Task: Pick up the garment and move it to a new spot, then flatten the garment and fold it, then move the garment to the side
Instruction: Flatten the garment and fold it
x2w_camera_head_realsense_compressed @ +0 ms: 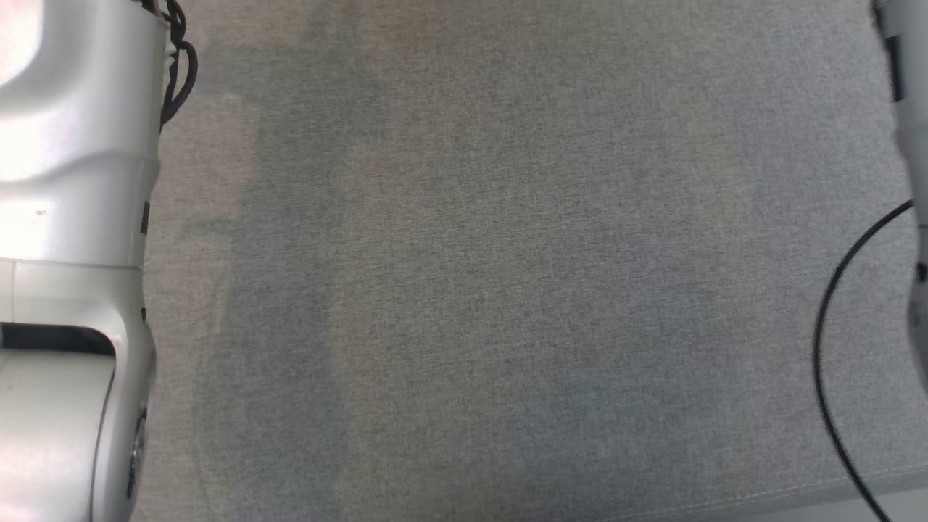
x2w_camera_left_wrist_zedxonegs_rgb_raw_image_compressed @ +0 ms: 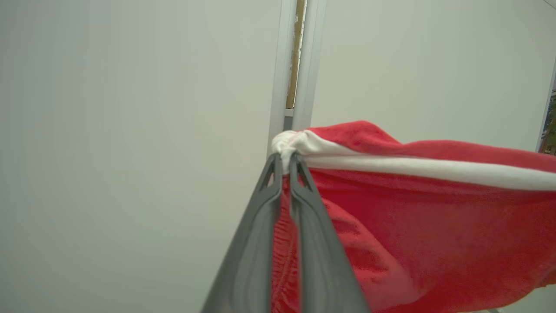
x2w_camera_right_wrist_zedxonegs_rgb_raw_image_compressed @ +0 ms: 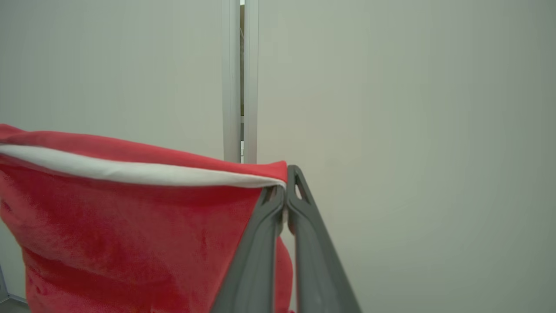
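Observation:
The garment [x2w_camera_left_wrist_zedxonegs_rgb_raw_image_compressed: 417,226] is red fleece with a white band along its top edge. It hangs in the air, stretched between both grippers. In the left wrist view my left gripper [x2w_camera_left_wrist_zedxonegs_rgb_raw_image_compressed: 286,161] is shut on the bunched white corner, with the cloth spreading right. In the right wrist view my right gripper [x2w_camera_right_wrist_zedxonegs_rgb_raw_image_compressed: 286,180] is shut on the opposite corner of the garment [x2w_camera_right_wrist_zedxonegs_rgb_raw_image_compressed: 130,234], which spreads to the left. In the head view the pale left forearm [x2w_camera_head_realsense_compressed: 65,261] runs along the left edge and a sliver of the right arm [x2w_camera_head_realsense_compressed: 915,145] shows at the right edge.
Below me lies a grey fabric surface [x2w_camera_head_realsense_compressed: 493,275], its front seam at the lower right. A black cable [x2w_camera_head_realsense_compressed: 834,362] loops by the right arm. Both wrist views face a pale wall [x2w_camera_left_wrist_zedxonegs_rgb_raw_image_compressed: 130,130] with a vertical metal joint [x2w_camera_left_wrist_zedxonegs_rgb_raw_image_compressed: 295,65].

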